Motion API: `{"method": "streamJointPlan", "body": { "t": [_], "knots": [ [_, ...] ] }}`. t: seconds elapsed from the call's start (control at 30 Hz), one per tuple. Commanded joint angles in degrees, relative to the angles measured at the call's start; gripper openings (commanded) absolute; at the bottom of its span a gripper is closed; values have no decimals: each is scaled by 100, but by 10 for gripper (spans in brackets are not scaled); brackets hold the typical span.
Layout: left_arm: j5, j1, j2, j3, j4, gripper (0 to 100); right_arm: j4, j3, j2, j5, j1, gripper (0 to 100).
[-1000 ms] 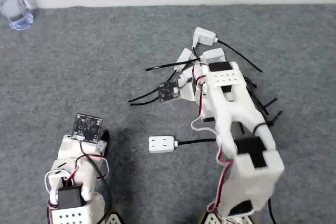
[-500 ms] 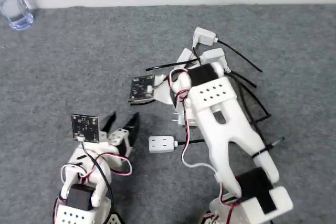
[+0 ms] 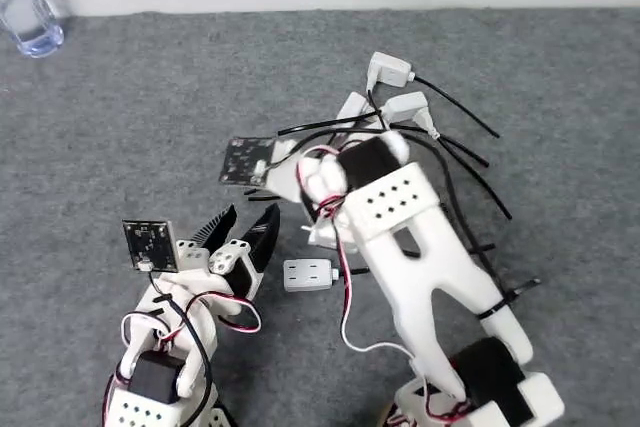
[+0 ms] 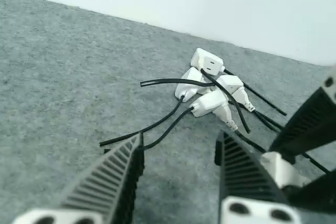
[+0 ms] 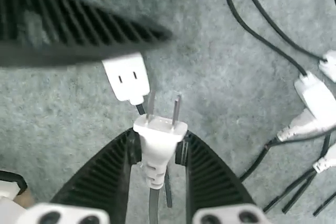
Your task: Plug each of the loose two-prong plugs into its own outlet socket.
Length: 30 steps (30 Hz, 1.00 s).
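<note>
Right gripper [image 5: 157, 139] jaws clamp the plug [image 5: 159, 125], 2 prongs aimed past the socket [image 5: 125, 78]; left gripper [image 3: 252, 213], jaws open at its 10 o'clock, probably to steady it

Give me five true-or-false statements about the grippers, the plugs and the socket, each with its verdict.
1. The right gripper is shut on a white two-prong plug. True.
2. That plug is seated in the outlet socket. False: both prongs are bare and outside the socket.
3. The left gripper is clamped on a cord. False: it is open and holds nothing.
4. Several white plugs lie in a heap with black cords on the table. True.
5. The outlet socket is white. True.
</note>
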Motion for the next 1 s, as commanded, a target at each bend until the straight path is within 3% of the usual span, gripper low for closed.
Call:
{"method": "streamJointPlan", "body": {
  "t": [0.0,0.43,0.97],
  "knots": [
    [70,44,-53,-13,-149,210,13,-79,-251,-176,-303,8],
    [70,62,-53,-13,-18,210,75,-615,-251,-448,-778,8],
    [70,18,-53,-13,114,210,1024,-1908,-251,-686,-1068,8]
  ]
}}
